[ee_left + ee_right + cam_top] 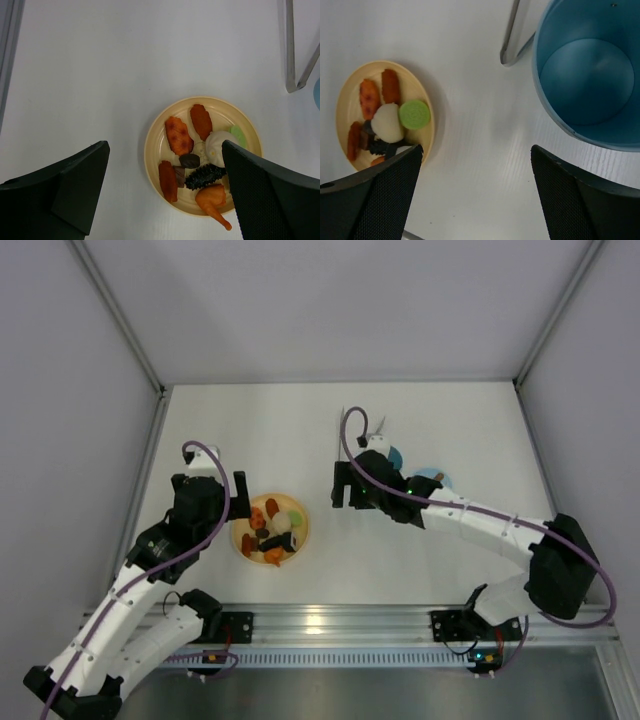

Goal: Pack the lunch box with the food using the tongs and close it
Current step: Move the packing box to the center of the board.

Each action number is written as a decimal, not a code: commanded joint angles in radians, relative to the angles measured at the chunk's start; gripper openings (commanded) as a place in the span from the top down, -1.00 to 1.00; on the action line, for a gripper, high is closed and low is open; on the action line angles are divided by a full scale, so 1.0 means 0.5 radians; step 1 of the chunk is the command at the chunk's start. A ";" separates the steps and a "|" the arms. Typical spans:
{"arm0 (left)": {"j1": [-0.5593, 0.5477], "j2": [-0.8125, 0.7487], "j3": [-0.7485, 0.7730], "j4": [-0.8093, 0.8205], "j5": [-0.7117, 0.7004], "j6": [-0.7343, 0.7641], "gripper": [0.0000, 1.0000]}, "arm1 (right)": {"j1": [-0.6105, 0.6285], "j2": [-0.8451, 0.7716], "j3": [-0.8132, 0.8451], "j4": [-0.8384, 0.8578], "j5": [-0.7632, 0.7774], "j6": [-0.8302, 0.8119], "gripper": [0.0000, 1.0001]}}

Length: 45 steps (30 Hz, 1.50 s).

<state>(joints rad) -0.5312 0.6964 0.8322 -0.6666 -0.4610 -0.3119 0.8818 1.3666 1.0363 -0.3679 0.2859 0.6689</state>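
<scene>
The lunch box (pixel 587 82) is standing open on the surface (pixel 480 100) right of centre. The right wrist cam looks straight down into it and it's totally empty, so I'd say nothing has been packed yet. I can't pick out the lid for sure. There's a bit of light blue poking out from under the right arm in the top view, but I can't tell whether that's the lid. The tongs (pixel 512 35) are lying flat just beside the lunch box, with one arm of the V closest to its wall and nobody holding them. Makes sense to park them there, since they have to shuttle between box and plate. All the food (pixel 192 155) is piled on the yellow plate (pixel 150 150), well apart from the box on the left side: orange fried-looking bits, a white bun, a green round slice, and a dark spiky piece. The left claw (pixel 164 150) hangs over the plate with its fingers spread wide and nothing between them. My guess is it's there to watch or steady the plate. The right claw (pixel 476 150) is wide too and empty, hovering over bare surface between plate and box, with the tongs just beyond it. I reckon grabbing the tongs comes next, and thin metal lying flat looks fiddly to pinch.
</scene>
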 commanded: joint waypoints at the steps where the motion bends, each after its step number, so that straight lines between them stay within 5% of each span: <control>1: -0.005 0.003 0.044 0.023 0.002 -0.014 -0.98 | 0.028 0.147 0.118 -0.019 0.189 0.058 -0.75; 27: -0.005 0.028 0.041 0.023 0.020 -0.011 -0.98 | -0.508 0.663 0.394 0.021 0.091 -0.061 -0.73; 45: -0.005 0.049 0.038 0.023 0.038 -0.008 -0.98 | -0.644 1.071 0.842 -0.154 0.030 -0.046 -0.64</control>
<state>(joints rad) -0.5320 0.7181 0.8322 -0.6666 -0.4488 -0.3122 0.5705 1.9015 1.4345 -0.4194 0.3244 0.6300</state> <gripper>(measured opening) 0.990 0.825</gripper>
